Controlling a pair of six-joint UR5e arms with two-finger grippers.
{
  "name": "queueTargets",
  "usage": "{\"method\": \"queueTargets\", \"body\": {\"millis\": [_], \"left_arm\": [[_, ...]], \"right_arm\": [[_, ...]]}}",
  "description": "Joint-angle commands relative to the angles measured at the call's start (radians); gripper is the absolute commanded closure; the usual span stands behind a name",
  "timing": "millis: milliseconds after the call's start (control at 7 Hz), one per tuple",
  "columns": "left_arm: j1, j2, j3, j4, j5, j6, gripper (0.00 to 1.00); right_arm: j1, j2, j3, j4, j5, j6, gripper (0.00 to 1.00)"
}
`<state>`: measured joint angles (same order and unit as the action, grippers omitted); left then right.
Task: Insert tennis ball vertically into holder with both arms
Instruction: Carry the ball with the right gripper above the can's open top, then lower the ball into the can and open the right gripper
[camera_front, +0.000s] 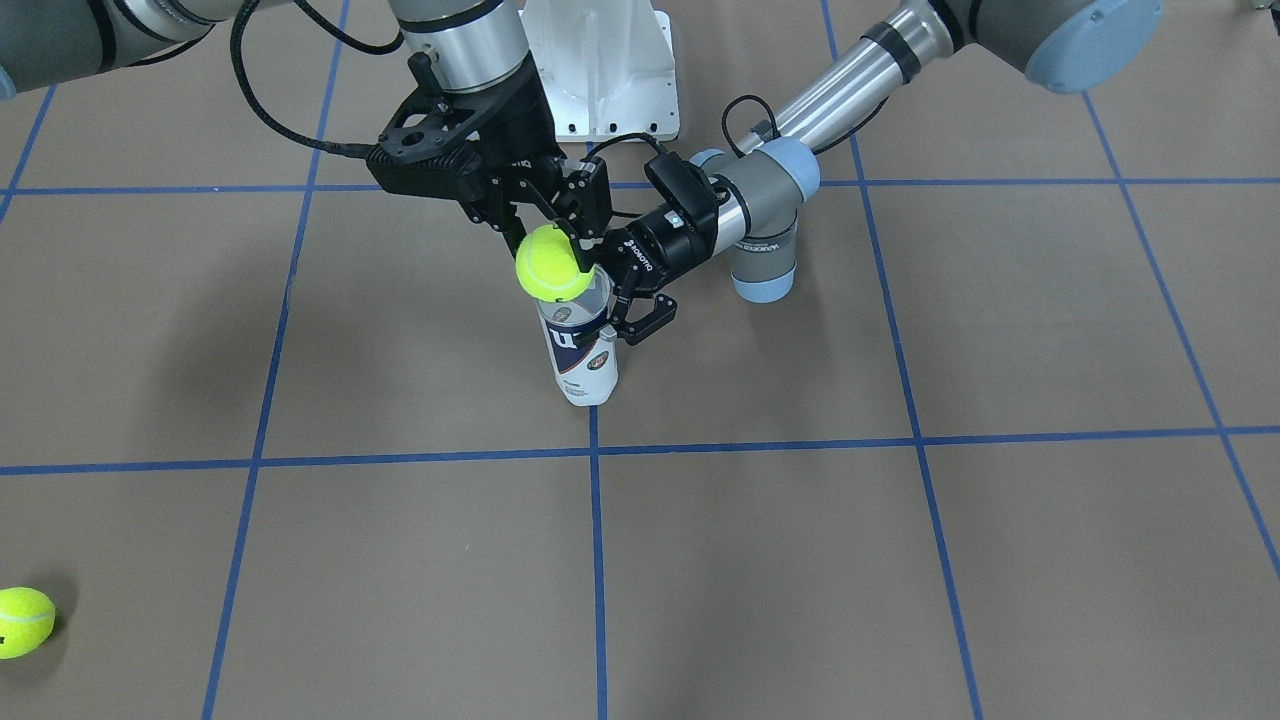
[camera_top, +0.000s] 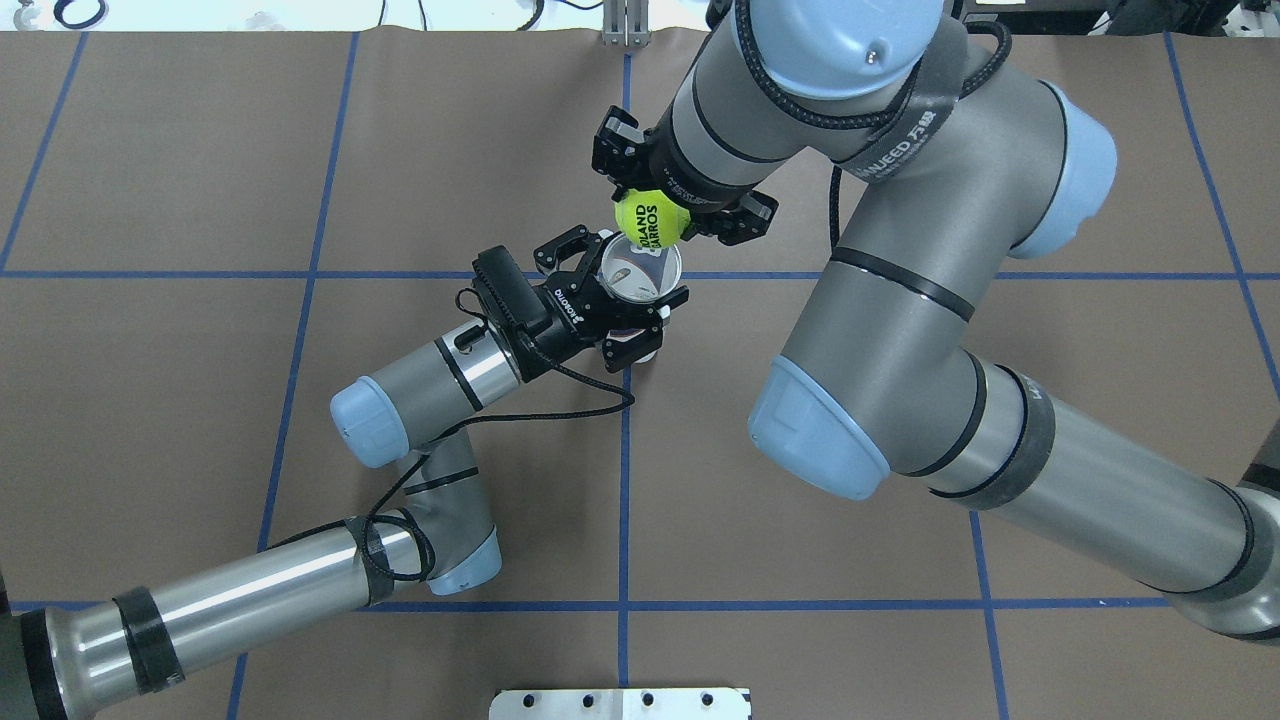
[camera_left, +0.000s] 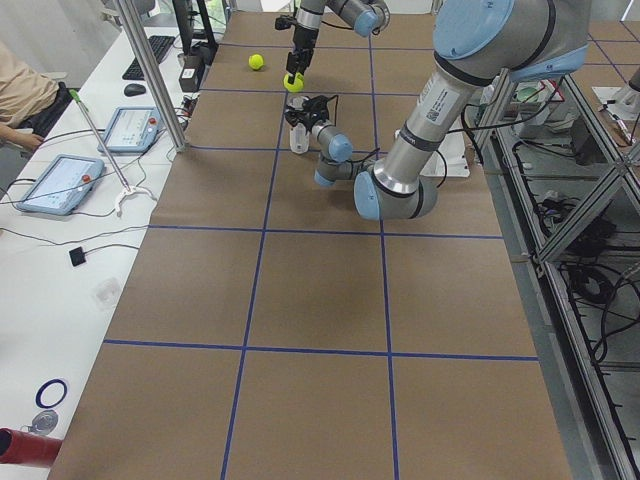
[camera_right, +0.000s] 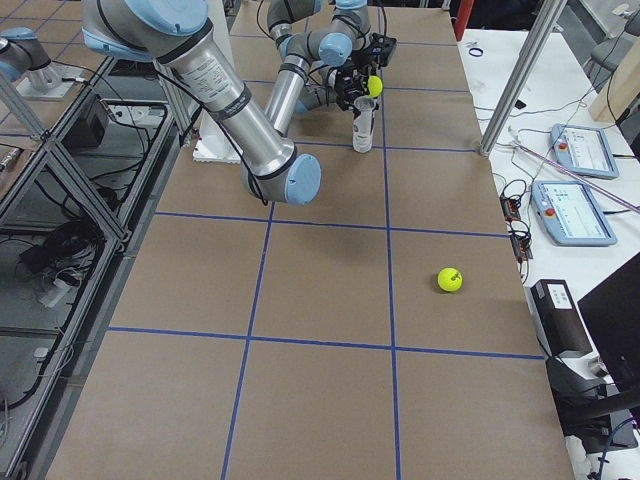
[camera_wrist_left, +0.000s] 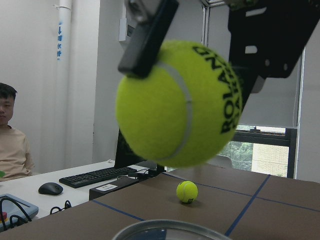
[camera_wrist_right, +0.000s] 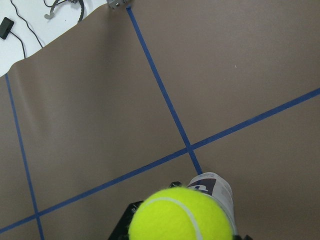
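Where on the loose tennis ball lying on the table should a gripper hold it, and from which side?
Grip the loose tennis ball across its middle, straight down from above. It is round and rests on the flat table, leaving sides and top free.

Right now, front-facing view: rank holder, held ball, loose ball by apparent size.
1. Holder
2. Held ball
3. Loose ball: barely smaller, but it sits farther from the camera and is clipped by the frame edge, so unsure.

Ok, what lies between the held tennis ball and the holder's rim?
Nothing. The left wrist view shows the tennis ball above the holder rim, with an open gap between them. Only a spare ball, far off on the table, shows through it.
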<state>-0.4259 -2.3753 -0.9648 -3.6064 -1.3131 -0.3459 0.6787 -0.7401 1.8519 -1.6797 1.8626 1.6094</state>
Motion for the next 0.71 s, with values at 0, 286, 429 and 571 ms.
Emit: {"method": "queueTargets", "body": {"millis": [0, 286, 429, 571], "left_arm": [[-0.004, -0.001, 0.000, 0.000, 0.000, 0.001, 0.11], [-0.008, -0.001, 0.000, 0.000, 0.000, -0.001, 0.10], [-0.008, -0.001, 0.000, 0.000, 0.000, 0.001, 0.10], [-0.010, -0.001, 0.000, 0.000, 0.000, -0.001, 0.10]], "right_arm": [[-0.011, 0.002, -0.008, 0.000, -0.005, -0.003, 0.54], [-0.025, -0.001, -0.008, 0.000, -0.013, -0.005, 0.48], [-0.028, -0.002, -0.007, 0.000, -0.013, -0.003, 0.40], [-0.031, -0.002, -0.007, 0.000, -0.014, -0.005, 0.33]]}}
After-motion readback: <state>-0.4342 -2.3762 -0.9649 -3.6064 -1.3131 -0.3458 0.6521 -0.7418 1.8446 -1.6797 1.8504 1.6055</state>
